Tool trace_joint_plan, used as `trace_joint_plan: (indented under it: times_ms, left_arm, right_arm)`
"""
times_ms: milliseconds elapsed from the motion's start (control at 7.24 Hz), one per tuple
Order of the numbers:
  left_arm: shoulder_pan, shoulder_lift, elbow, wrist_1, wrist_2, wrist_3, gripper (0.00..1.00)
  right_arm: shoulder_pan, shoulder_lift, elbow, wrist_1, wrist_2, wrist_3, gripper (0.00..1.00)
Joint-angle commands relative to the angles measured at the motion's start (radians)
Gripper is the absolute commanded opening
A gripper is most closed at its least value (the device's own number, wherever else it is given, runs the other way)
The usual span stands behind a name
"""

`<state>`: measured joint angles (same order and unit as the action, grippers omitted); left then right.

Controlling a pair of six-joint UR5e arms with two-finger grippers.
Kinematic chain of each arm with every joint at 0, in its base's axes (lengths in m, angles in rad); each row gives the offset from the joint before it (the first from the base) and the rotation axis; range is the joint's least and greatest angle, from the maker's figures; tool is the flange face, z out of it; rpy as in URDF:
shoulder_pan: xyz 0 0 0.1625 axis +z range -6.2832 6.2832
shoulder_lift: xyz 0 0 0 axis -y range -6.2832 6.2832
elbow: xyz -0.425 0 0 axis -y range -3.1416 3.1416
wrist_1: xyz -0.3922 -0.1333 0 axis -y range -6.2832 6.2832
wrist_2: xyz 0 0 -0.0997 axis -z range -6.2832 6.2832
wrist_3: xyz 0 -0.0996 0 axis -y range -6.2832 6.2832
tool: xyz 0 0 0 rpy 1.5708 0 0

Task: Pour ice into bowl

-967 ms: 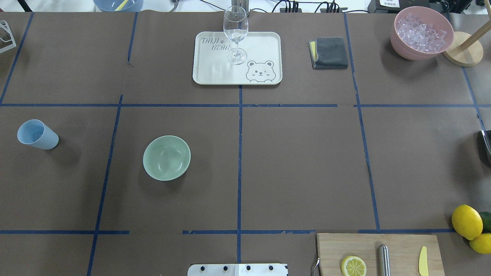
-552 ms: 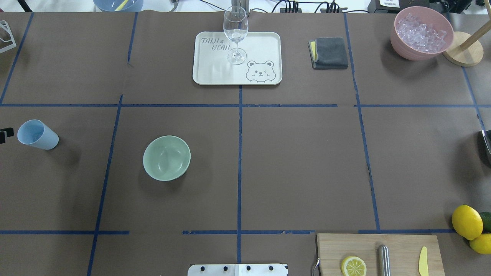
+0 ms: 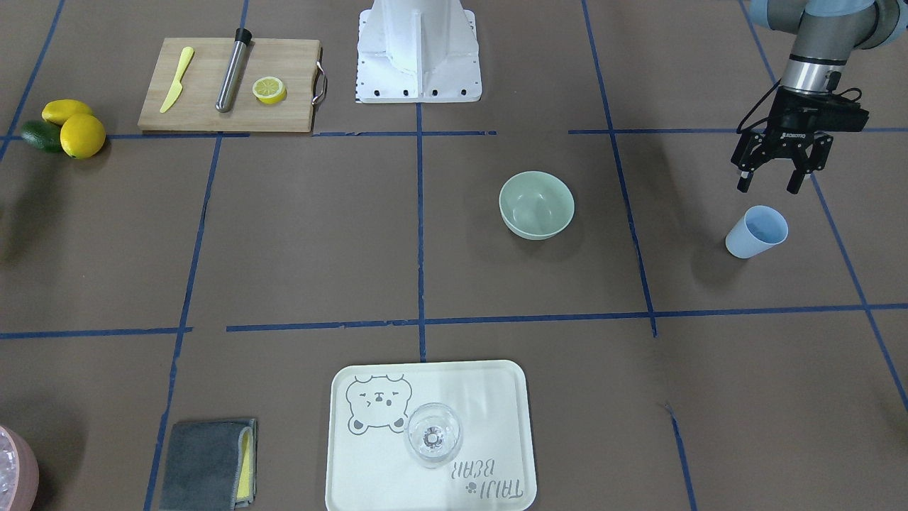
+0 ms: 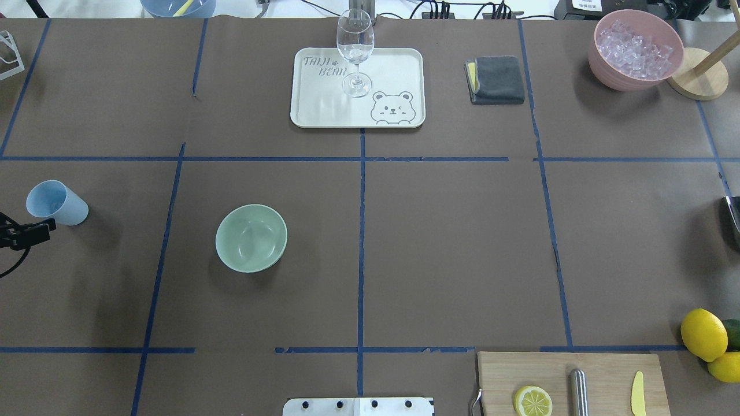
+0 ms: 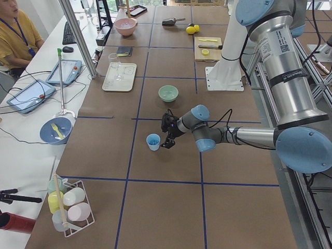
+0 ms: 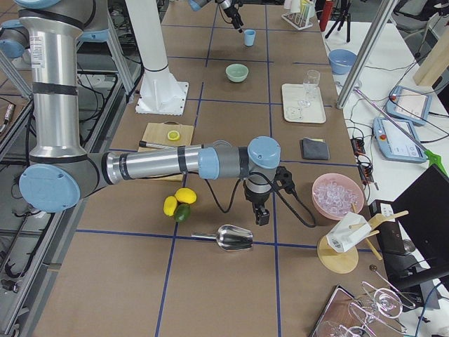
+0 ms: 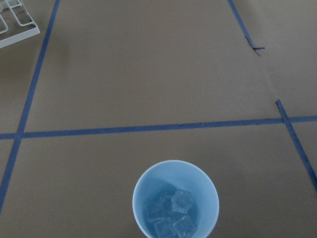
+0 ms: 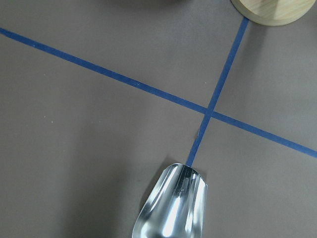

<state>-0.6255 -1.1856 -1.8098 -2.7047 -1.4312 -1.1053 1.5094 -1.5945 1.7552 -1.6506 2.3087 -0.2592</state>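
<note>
The left hand [image 3: 767, 186] hangs spread and empty just beside the blue cup [image 3: 756, 232], on the robot's side, clear of its rim. The ice [image 7: 171, 214] lies inside that cup. The bowl [image 3: 536, 204] stands well apart on the tabletop [image 3: 425, 270]. The right hand [image 6: 261, 214] is open.

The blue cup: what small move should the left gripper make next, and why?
Probably bring the left gripper around the blue cup. The gripper hangs open near the cup without touching it, the cup holds the ice, and the bowl is empty.
</note>
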Motion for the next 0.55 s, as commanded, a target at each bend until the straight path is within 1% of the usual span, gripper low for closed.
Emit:
trace_joint_plan:
  times_ms: [0,138,276,414]
  left_arm:
    - [0.023,-0.082,0.097,-0.001,0.047,-0.005,0.99]
    - [0.023,-0.122,0.136,-0.001,0.057,-0.001,0.98]
    - [0.023,-0.141,0.156,-0.003,0.057,0.002,0.96]
    - [0.021,-0.141,0.159,-0.015,0.055,0.049,0.94]
  right_arm:
    - [0.000,-0.005,0.003,0.000,0.000,0.000,1.00]
    - [0.000,-0.005,0.001,0.000,0.000,0.000,1.00]
    - [0.000,-0.005,0.001,0.000,-0.002,0.000,1.00]
    - [0.000,-0.007,0.001,0.000,-0.002,0.000,1.00]
